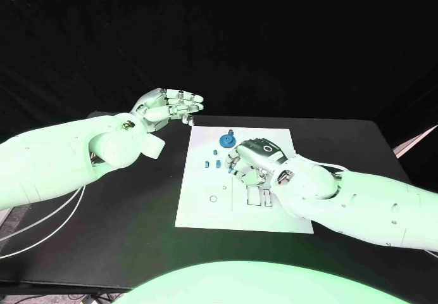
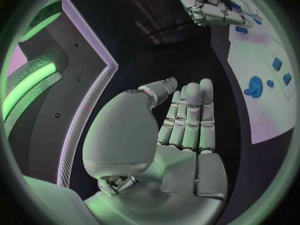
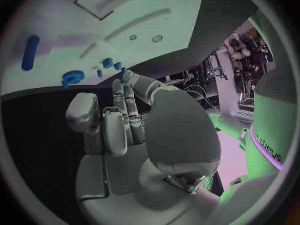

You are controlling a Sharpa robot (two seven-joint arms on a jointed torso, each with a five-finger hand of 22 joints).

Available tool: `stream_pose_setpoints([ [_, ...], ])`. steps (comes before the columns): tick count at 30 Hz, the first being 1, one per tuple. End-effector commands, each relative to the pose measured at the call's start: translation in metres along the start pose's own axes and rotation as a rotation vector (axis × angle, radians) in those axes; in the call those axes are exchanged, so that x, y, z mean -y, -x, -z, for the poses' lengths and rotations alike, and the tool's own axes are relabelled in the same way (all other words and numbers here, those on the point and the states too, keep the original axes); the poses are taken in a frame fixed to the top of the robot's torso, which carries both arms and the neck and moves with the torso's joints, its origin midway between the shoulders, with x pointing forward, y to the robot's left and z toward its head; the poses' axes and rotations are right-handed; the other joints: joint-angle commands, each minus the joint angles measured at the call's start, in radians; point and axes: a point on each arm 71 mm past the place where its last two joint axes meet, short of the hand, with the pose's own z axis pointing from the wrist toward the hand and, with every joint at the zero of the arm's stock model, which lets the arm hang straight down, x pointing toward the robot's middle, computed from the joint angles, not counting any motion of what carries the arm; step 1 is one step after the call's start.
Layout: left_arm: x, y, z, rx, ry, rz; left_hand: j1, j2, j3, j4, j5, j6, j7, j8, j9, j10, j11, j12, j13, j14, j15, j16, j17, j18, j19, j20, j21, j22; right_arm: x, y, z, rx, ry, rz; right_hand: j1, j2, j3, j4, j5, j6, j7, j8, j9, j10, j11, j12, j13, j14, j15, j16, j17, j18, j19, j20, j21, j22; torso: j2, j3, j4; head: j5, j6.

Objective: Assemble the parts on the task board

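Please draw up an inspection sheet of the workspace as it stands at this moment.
Surface: black table, with the white rectangular task board in its middle.
Job's things: blue gear-shaped part at the board's far end; small blue parts beside it; a long blue part lies further along the board.
Clutter: nothing seen.
Hands: left hand is raised past the board's far left corner, fingers stretched out, holding nothing; right hand is over the board's middle, and whether it holds a part cannot be told.
Cables: white cables hang under the left arm.
Surroundings: dark backdrop.
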Motion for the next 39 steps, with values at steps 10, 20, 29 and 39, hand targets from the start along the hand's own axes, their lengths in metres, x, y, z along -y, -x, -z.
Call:
stream_pose_setpoints([
  [10, 0.001, -0.005, -0.003, -0.011, -0.006, 0.007, -0.005, 0.005, -0.028, 0.005, 0.006, -0.011, 0.007, 0.007, 0.007, -0.021, 0.001, 0.012, 0.013, -0.015, 0.003, -0.016, -0.014, -0.009, 0.003, 0.004, -0.015, -0.015, -0.009, -0.028, -0.002, -0.036, 0.012, -0.010, 0.008, 0.028, 0.030, -0.019, 0.008, 0.013, 0.004, 0.033, 0.018, 0.085, -0.027, 0.033, 0.067, 0.047, -0.004, 0.016, 0.018, -0.018, 0.013, -0.002, 0.013, 0.011, 0.000, 0.0018, -0.0023, 0.027, -0.002],
  [20, 0.001, -0.006, -0.003, -0.013, -0.005, 0.008, -0.005, 0.005, -0.029, 0.004, 0.006, -0.011, 0.007, 0.007, 0.007, -0.022, 0.001, 0.013, 0.013, -0.016, 0.003, -0.017, -0.014, -0.009, 0.003, 0.005, -0.016, -0.016, -0.006, -0.035, -0.003, -0.043, 0.001, -0.005, 0.008, 0.028, 0.031, -0.020, 0.008, 0.012, 0.004, 0.033, 0.018, 0.084, -0.027, 0.032, 0.068, 0.047, -0.004, 0.015, 0.016, -0.018, 0.012, -0.002, 0.012, 0.009, 0.000, 0.0027, -0.0019, 0.031, -0.002],
  [29, 0.000, -0.006, -0.003, -0.016, -0.002, 0.009, -0.005, 0.005, -0.029, 0.004, 0.006, -0.011, 0.007, 0.007, 0.007, -0.022, 0.001, 0.013, 0.013, -0.016, 0.003, -0.017, -0.014, -0.009, 0.003, 0.005, -0.016, -0.016, -0.005, -0.038, -0.003, -0.054, -0.003, 0.000, 0.008, 0.028, 0.031, -0.020, 0.008, 0.012, 0.004, 0.033, 0.018, 0.084, -0.027, 0.032, 0.068, 0.047, -0.004, 0.015, 0.016, -0.018, 0.012, -0.002, 0.012, 0.009, 0.001, 0.0022, -0.0022, 0.032, -0.002],
  [39, 0.000, -0.006, -0.003, -0.017, -0.002, 0.009, -0.005, 0.005, -0.029, 0.004, 0.006, -0.011, 0.007, 0.007, 0.007, -0.022, 0.001, 0.013, 0.013, -0.016, 0.003, -0.017, -0.014, -0.009, 0.003, 0.005, -0.016, -0.016, -0.005, -0.041, -0.004, -0.063, -0.005, 0.002, 0.008, 0.028, 0.031, -0.020, 0.008, 0.012, 0.004, 0.033, 0.018, 0.084, -0.027, 0.032, 0.068, 0.047, -0.004, 0.015, 0.016, -0.018, 0.012, -0.002, 0.012, 0.009, 0.000, 0.0019, -0.0017, 0.033, -0.002],
])
